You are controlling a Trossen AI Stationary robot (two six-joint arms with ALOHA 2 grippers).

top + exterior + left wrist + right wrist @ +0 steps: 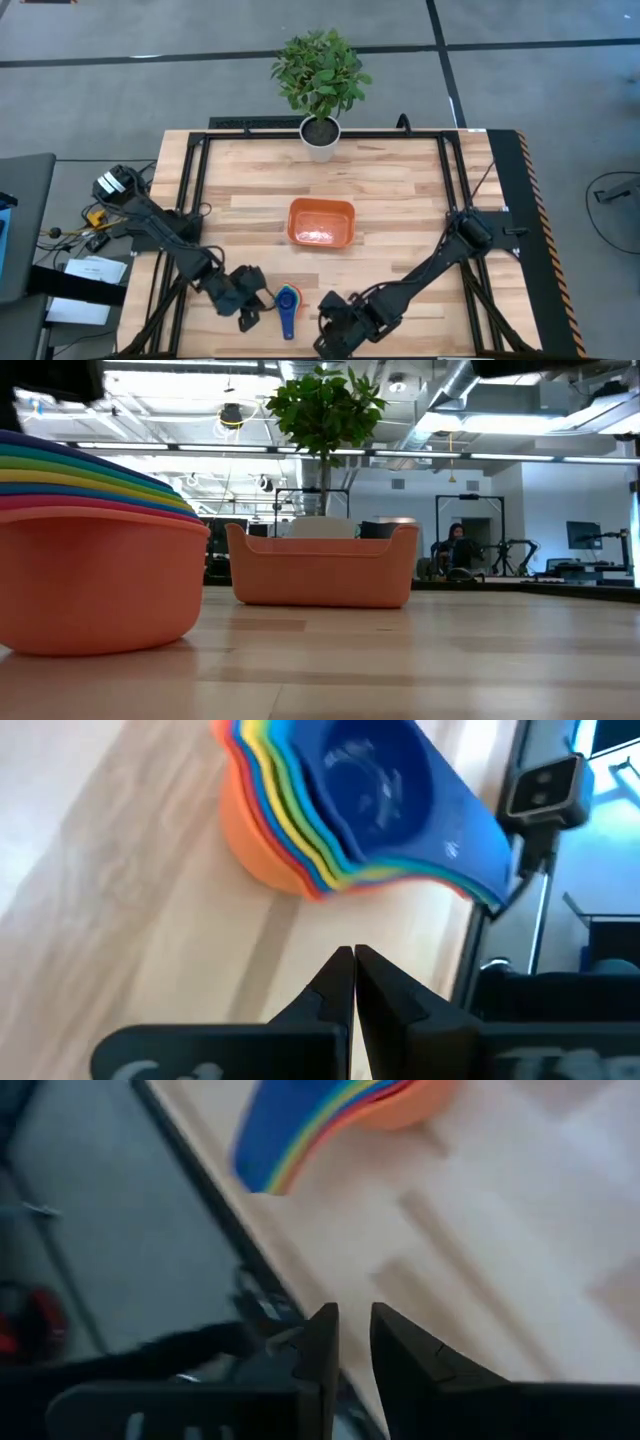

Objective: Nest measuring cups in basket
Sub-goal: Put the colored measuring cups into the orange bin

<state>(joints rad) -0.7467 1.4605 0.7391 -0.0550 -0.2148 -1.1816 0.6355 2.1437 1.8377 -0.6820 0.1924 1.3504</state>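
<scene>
A: Left gripper (249,316), fingers pressed together and empty; right gripper (333,335) barely parted. What might fail?

B: Likely a pinch on one handle splits the nested measuring cups (288,299).

A: Where are they?

B: Between both grippers at the near edge; the basket (321,222) sits farther, mid-table.
</scene>
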